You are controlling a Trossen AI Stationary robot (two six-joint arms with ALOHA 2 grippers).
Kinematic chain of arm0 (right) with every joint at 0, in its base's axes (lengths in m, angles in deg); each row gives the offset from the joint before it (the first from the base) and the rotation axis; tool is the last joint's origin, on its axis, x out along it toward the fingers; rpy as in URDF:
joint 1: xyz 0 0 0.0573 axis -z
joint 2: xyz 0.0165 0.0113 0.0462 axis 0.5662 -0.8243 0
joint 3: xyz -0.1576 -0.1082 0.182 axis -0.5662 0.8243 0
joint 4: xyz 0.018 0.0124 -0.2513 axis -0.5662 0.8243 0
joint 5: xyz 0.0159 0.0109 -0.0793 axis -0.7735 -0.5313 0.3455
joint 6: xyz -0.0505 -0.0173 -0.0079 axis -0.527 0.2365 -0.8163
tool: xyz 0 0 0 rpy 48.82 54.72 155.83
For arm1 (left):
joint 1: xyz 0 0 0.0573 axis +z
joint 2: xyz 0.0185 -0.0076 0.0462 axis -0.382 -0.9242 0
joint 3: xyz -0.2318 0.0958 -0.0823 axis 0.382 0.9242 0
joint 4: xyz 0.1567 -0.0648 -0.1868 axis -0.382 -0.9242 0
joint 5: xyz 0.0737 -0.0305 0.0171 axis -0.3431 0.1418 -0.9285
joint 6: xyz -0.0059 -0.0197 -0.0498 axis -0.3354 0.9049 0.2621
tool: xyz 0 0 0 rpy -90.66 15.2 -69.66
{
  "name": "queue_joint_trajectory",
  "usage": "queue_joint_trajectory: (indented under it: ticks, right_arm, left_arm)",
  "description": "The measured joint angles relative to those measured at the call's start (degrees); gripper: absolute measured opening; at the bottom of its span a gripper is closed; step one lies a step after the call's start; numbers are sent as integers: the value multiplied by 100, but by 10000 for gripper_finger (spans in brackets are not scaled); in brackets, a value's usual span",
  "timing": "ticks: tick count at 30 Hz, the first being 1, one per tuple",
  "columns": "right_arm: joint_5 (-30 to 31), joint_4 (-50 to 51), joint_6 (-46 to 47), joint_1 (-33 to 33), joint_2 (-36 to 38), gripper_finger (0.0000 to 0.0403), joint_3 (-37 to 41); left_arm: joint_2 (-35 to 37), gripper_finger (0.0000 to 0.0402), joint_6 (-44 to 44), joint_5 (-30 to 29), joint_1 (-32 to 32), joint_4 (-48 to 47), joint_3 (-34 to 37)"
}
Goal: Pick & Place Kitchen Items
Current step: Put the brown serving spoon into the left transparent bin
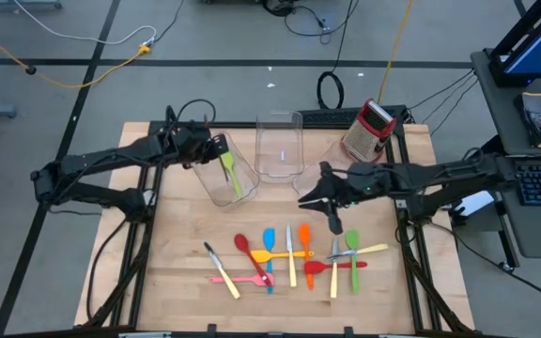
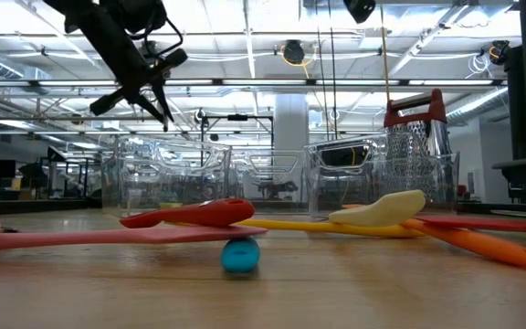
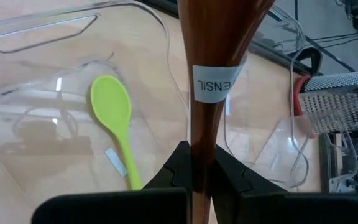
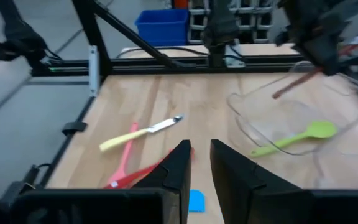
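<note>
Brown spoon over the bin
Left gripper (image 3: 202, 177), clamped on the brown wooden spoon (image 3: 211, 74), hovers above the clear plastic bin (image 1: 216, 178) near the table's far-left corner; released off-centre, it could strike the rim. Right gripper (image 4: 200, 163) holds nothing, jaws narrowly parted.

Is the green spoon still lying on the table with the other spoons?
No, the green spoon lies inside a clear bin, apart from the utensils on the table.

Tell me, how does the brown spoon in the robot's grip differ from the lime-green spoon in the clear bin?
The brown spoon is clamped in the left gripper above the clear bin; the lime-green spoon lies loose inside it. The brown one is dark and glossy with a white label; the green one is bright and matte. Both are slim spoons.
</note>
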Motion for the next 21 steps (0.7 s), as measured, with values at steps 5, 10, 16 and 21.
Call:
queue_joint_trajectory:
  ticks: [5, 10, 16, 21]
  right_arm:
    - [609, 497, -50, -229, 342, 51, 0]
    - [1049, 789, -46, -496, 618, 51, 0]
    - [1506, 1062, 90, -851, 881, 51, 0]
    - [1968, 1312, 267, -1174, 1042, 51, 0]
  left_arm:
    - [-2, 16, 0, 161, 185, -183, 0]
    - [-2, 16, 24, 348, 324, -297, 0]
    - [-2, 16, 71, 504, 494, -297, 0]
    - [-2, 16, 108, 702, 687, -305, -2]
